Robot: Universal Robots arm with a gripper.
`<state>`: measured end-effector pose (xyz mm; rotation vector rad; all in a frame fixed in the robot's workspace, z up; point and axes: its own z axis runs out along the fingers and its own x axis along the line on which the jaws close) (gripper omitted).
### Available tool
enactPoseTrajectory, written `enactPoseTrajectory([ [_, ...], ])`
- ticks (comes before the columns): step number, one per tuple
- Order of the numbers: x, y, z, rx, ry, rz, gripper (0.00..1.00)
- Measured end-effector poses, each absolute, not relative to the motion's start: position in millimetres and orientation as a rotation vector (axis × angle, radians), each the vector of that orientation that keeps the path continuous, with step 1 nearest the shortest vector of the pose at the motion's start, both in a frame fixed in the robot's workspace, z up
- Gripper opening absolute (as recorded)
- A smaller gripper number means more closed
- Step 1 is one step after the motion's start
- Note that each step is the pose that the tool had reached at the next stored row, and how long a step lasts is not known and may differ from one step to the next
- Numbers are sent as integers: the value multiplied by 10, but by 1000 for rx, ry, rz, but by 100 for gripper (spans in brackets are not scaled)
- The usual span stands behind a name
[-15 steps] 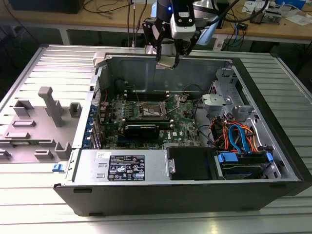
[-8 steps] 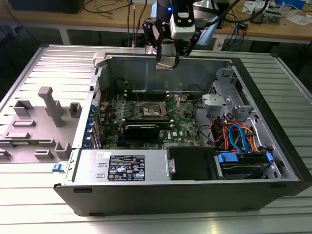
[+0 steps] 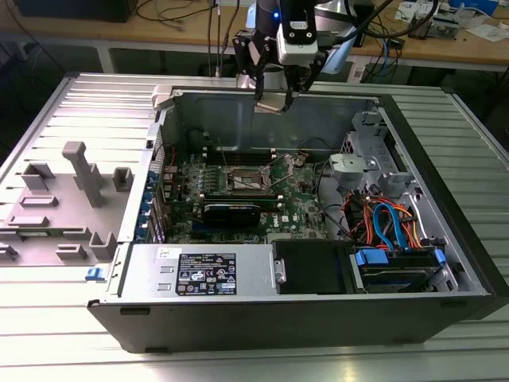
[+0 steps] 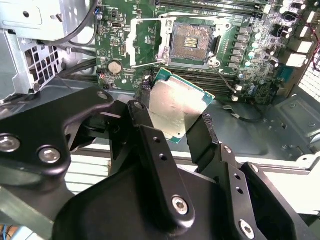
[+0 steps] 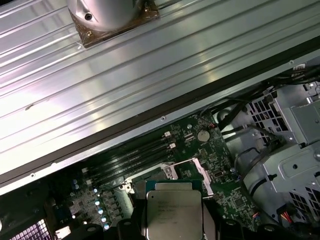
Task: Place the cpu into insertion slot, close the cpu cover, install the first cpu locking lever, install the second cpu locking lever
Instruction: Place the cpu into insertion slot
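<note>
With the gripper [image 3: 274, 97] high over the far wall of the open computer case [image 3: 318, 322], near the top of the exterior view. Grasps the cpu [image 4: 177, 107] between the two black fingers [image 4: 145, 125], clenched on two opposite edges of the chip. Carries it in the air, tilted, with the matte silver-grey top turned to the second wrist view and a thin green border around the metal. Touches nothing else with it: well above the green board [image 3: 302, 199] and well apart from the insertion slot [image 4: 192, 42].

Down on the board, uncovered in the second wrist view: the slot, with a dark centre and rows of gold contacts inside a silver rim. Just beside it, a pale silver frame off the centre, taken here for the cpu cover [image 4: 134, 45]; cannot tell how far raised. Also a thin wire lever [image 4: 150, 63] running past one corner of the slot, and a round coin battery [image 4: 115, 66] close by. Long narrow memory slots [image 4: 220, 80] just beside the socket, between it and the held chip in that view.

Around the case in the exterior view: a ribbed metal desk [image 3: 79, 103], with a grey holder with upright pegs [image 3: 75, 187] at the exterior view's left. Inside the case, orange and blue cables [image 3: 386, 223] at the exterior view's right.
</note>
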<state>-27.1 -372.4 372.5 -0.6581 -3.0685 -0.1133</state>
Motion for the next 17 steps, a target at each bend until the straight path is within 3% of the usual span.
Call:
enactPoseTrajectory([
  [17,-271,-3832,3659,-801,-3038,-110,54],
])
